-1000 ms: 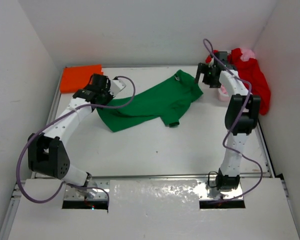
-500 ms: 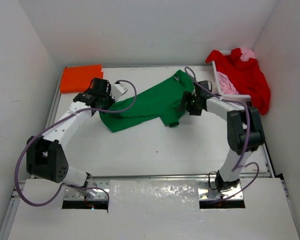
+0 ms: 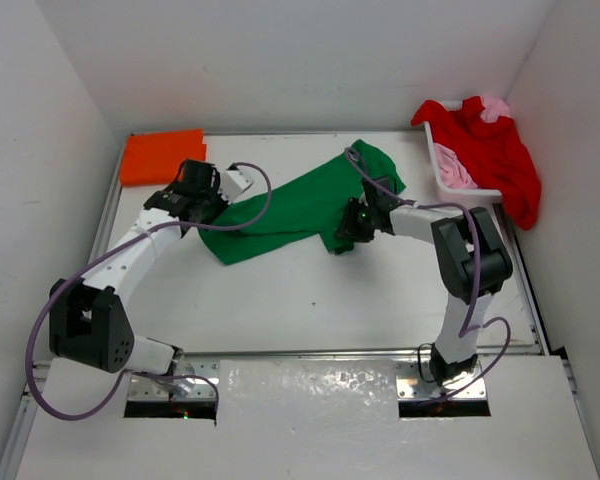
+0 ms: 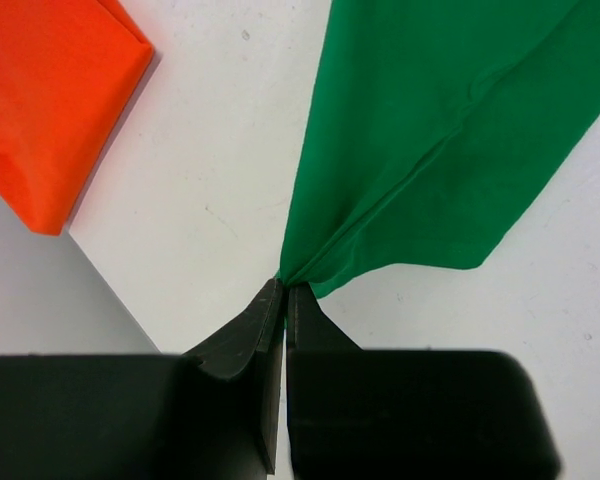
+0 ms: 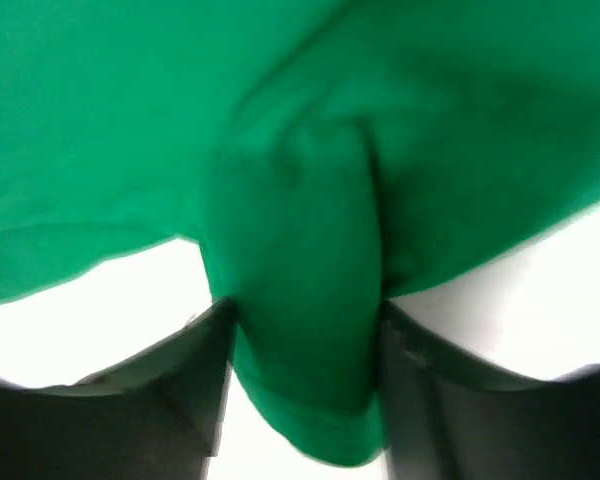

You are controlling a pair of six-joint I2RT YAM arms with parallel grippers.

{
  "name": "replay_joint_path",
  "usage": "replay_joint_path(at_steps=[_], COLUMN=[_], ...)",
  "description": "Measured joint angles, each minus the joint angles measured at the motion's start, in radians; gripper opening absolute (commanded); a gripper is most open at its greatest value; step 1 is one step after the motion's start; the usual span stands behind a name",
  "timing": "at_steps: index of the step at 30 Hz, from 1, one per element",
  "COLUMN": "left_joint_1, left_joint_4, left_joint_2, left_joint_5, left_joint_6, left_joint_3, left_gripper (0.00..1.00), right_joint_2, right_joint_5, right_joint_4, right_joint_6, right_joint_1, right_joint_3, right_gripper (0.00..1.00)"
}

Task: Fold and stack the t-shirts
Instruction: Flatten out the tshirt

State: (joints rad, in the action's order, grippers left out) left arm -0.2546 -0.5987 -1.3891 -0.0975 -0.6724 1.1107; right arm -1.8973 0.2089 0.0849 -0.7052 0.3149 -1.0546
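The white flat table (image 3: pixel 310 300) carries a folded orange cloth t-shirt (image 3: pixel 160 155) at its far left corner, a green cloth t-shirt (image 3: pixel 300 205) spread crumpled across the middle, and a white plastic lattice basket (image 3: pixel 470 190) at the far right.

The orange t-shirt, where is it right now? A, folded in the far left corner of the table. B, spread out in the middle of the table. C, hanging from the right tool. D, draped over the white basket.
A: the orange t-shirt lies folded flat in the far left corner, apart from the green t-shirt and the basket.
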Motion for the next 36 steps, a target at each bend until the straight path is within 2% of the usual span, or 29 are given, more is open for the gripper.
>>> replay_joint_path(at_steps=[1,2,6,8,9,11,14,16,18,20,24,27,30,36], left_joint_1=[0.000,0.000,0.018,0.047,0.063,0.100,0.143,0.159,0.160,0.151,0.147,0.153,0.156,0.159], left_joint_4=[0.002,0.005,0.042,0.051,0.052,0.029,0.050,0.095,0.142,0.190,0.268,0.288,0.312,0.231], left_joint_2=[0.000,0.000,-0.005,-0.037,-0.064,-0.180,-0.394,-0.494,-0.514,-0.479,-0.325,-0.237,-0.136,0.000], left_joint_5=[-0.002,-0.009,-0.042,-0.049,-0.053,-0.061,-0.049,-0.015,0.035,0.091,0.166,0.185,0.191,0.180], left_joint_6=[0.000,0.001,0.006,0.008,0.010,0.021,0.057,0.085,0.105,0.114,0.106,0.092,0.062,-0.019], left_joint_3=[0.000,0.000,0.002,0.034,0.071,0.247,0.664,0.928,1.053,1.089,0.954,0.836,0.620,0.227], left_gripper=[0.00,0.00,0.00,0.00,0.00,0.00,0.00,0.00,0.00,0.00,0.00,0.00,0.00,0.00], right_joint_2=[-0.003,-0.009,-0.017,-0.030,-0.050,-0.151,-0.336,-0.407,-0.280,-0.113,0.092,0.221,0.356,0.528], right_joint_5=[0.008,0.018,0.032,0.034,0.036,0.035,0.033,0.039,0.043,0.047,0.065,0.092,0.102,0.017], right_joint_4=[-0.006,-0.010,0.005,0.091,0.147,0.274,0.345,0.309,0.186,0.164,0.130,0.093,0.040,0.109], right_joint_6=[-0.002,-0.015,-0.036,-0.024,-0.013,0.026,0.054,0.029,0.006,0.005,0.052,0.100,0.161,0.296], right_joint_1=[0.005,0.011,-0.007,-0.049,-0.074,-0.136,-0.225,-0.282,-0.325,-0.351,-0.365,-0.350,-0.336,-0.209], right_joint_3=[0.007,0.015,0.018,-0.060,-0.139,-0.439,-0.972,-1.262,-1.193,-1.101,-1.122,-1.011,-0.721,-0.066], right_gripper=[0.09,0.00,0.00,0.00,0.00,0.00,0.00,0.00,0.00,0.00,0.00,0.00,0.00,0.00])
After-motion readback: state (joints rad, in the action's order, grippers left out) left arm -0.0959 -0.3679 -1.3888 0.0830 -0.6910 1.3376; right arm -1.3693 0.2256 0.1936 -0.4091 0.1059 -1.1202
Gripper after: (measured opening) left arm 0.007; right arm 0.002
